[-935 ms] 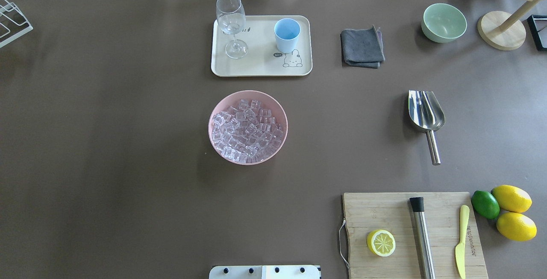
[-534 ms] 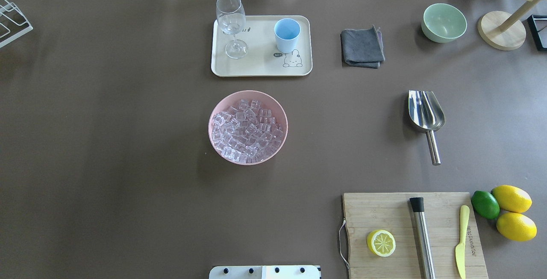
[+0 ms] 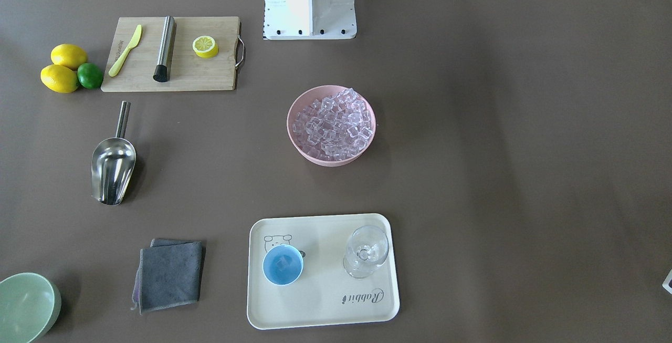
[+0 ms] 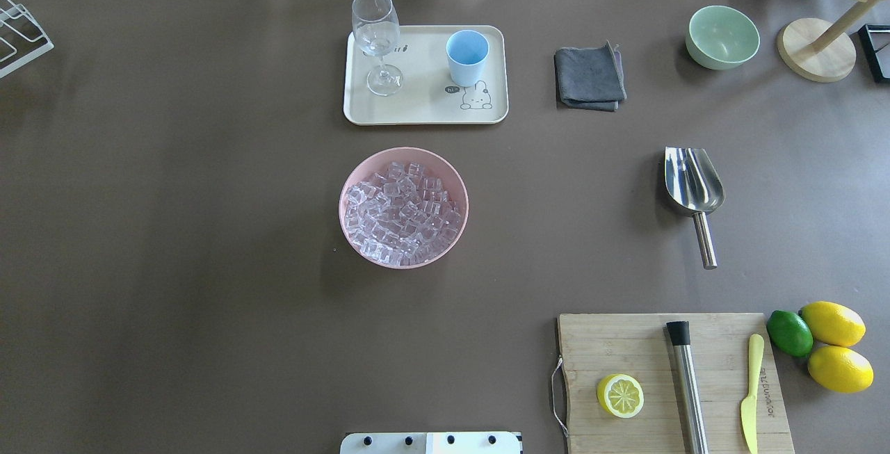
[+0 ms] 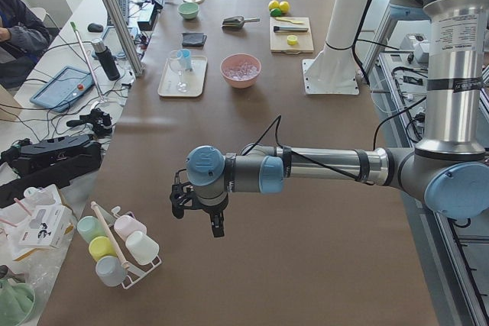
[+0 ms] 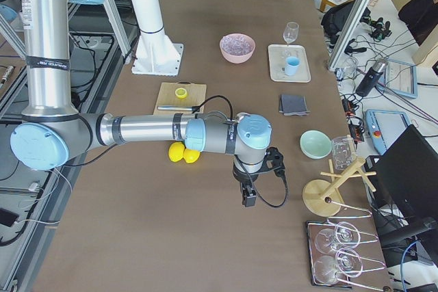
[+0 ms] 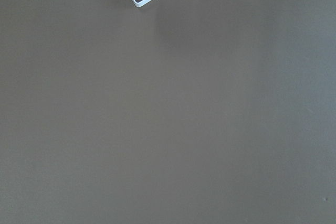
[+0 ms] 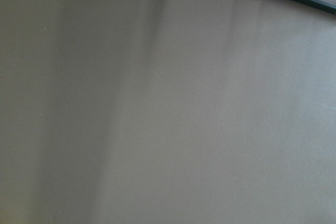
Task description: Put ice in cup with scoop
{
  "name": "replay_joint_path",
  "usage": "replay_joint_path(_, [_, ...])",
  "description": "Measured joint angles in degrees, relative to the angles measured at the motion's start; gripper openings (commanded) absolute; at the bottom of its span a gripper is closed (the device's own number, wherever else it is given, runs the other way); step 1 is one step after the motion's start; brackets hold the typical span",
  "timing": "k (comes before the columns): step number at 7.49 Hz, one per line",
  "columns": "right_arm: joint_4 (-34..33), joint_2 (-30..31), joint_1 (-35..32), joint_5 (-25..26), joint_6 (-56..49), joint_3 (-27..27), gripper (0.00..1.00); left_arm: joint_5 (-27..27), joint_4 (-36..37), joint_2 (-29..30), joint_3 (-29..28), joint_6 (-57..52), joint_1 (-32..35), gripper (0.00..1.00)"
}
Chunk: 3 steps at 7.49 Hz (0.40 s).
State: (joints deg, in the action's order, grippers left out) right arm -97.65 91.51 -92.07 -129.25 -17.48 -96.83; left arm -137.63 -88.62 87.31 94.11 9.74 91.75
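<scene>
Brown counter (image 4: 174, 231) matches the overhead view of moments earlier: nothing on it has shifted. The left claw (image 5: 200, 208) hangs over the counter's left end and the right claw (image 6: 248, 193) over its right end, both well apart from the task's things. I cannot tell whether either is wide or narrow. A cream tray (image 4: 424, 110) sits beyond the pink bowl (image 4: 345, 193). The scoop (image 4: 692, 183) lies alone to the right, handle toward the robot. The cup (image 4: 466, 56) stands upright on the tray. The ice (image 4: 403, 214) fills the bowl.
</scene>
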Motion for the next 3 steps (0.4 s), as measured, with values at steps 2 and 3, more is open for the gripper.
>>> replay_joint_path(2, [0.00, 0.12, -0.03, -0.04, 0.13, 0.05, 1.00, 0.06, 0.03, -0.09, 0.02, -0.20, -0.05, 0.98])
replay_joint_path(3, [0.01, 0.11, -0.03, -0.04, 0.12, 0.05, 1.00, 0.07, 0.03, -0.11, 0.02, -0.25, -0.07, 0.98])
